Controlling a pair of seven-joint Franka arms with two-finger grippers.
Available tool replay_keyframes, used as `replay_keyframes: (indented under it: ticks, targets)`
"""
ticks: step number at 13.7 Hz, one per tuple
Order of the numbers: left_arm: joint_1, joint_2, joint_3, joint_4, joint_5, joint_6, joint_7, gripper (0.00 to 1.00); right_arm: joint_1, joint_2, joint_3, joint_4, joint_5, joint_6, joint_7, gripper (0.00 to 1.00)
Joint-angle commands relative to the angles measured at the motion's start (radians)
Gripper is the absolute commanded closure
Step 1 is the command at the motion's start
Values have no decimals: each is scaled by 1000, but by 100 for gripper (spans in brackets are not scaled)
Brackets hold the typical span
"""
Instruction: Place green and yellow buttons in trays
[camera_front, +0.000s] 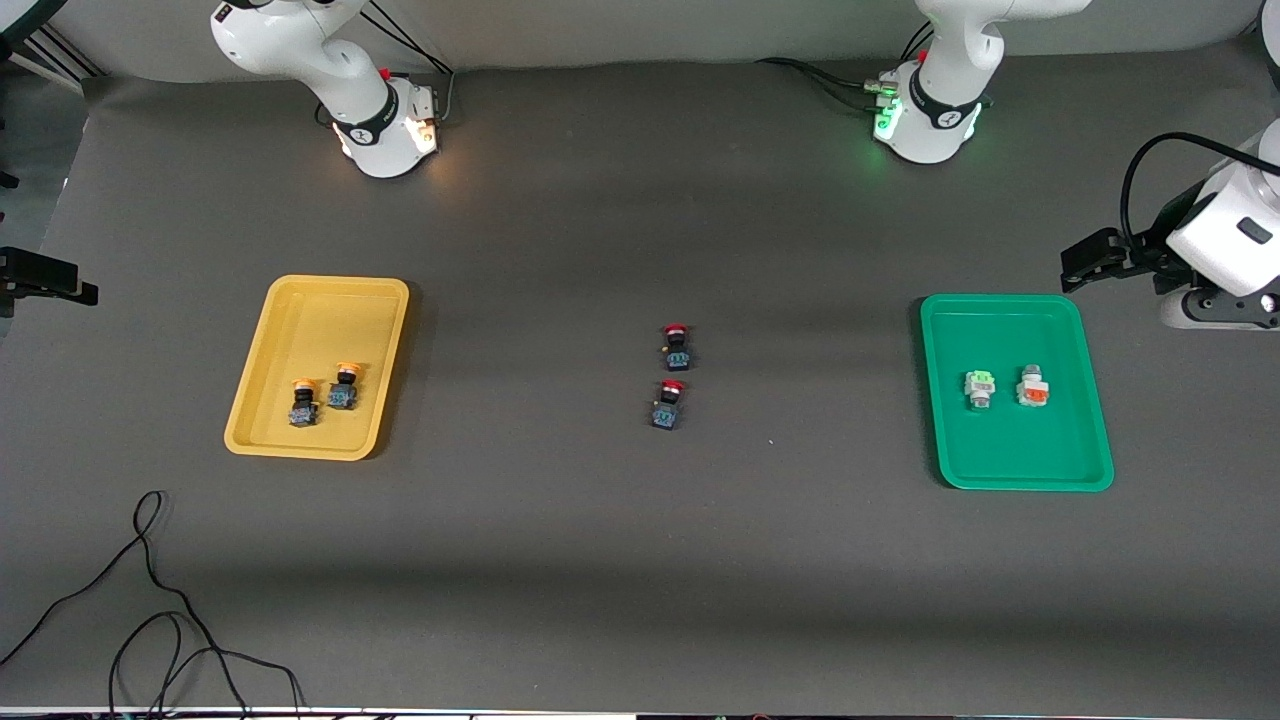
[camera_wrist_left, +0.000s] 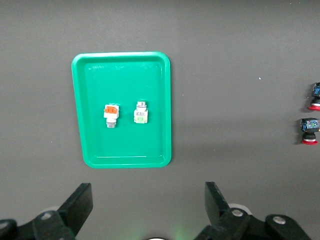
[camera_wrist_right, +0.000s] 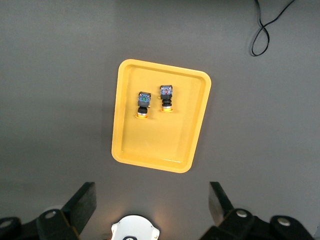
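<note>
On the counter (camera_front: 560, 560), toward the right arm's end, lies the yellow tray (camera_front: 260, 400), and inside it sit two dark-bodied buttons with yellow-orange caps (camera_front: 305, 401) (camera_front: 344, 386), side by side and just apart, in the half of the tray nearer the front camera. The right wrist view shows the same yellow tray (camera_wrist_right: 125, 145) from above with both yellow-capped buttons (camera_wrist_right: 143, 104) (camera_wrist_right: 166, 98) lying on its floor.

Toward the left arm's end lies the green tray (camera_front: 1000, 465). It holds a white-grey button with a light green part (camera_front: 980, 389) and, just beside it, a white-grey button with an orange part (camera_front: 1033, 387). The left wrist view shows the green tray (camera_wrist_left: 95, 145) with the green-marked button (camera_wrist_left: 141, 113) and the orange-marked one (camera_wrist_left: 111, 114) near its middle, not touching.

Between the two trays, near the middle of the counter, two black buttons with red caps (camera_front: 677, 346) (camera_front: 667, 404) lie one nearer the front camera than the other, outside both trays.

The left hand (camera_wrist_left: 145, 210) hangs high over the counter beside the green tray, its fingers spread wide and holding nothing. The right hand (camera_wrist_right: 150, 210) hangs high over the counter beside the yellow tray, likewise spread wide and empty. A loose black cable (camera_front: 160, 620) lies on the counter's near edge toward the right arm's end.
</note>
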Motion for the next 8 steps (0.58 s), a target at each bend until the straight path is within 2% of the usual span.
replay_keyframes:
  ticks: [1, 6, 7, 8]
  targets:
    - [-12, -2, 5, 12, 12, 1, 2, 0, 5, 0, -2, 8, -16, -23, 7, 0]
    - [-12, -1, 7, 12, 12, 1, 2, 0, 1, -9, 23, 4, -31, -29, 8, 0]
    - [-12, -1, 5, 12, 12, 3, 2, 0, -16, -14, 61, 7, -41, -29, 16, 0]
    - [-14, -1, 5, 12, 12, 3, 0, 0, -48, -23, 108, 16, -86, -29, 16, 0]
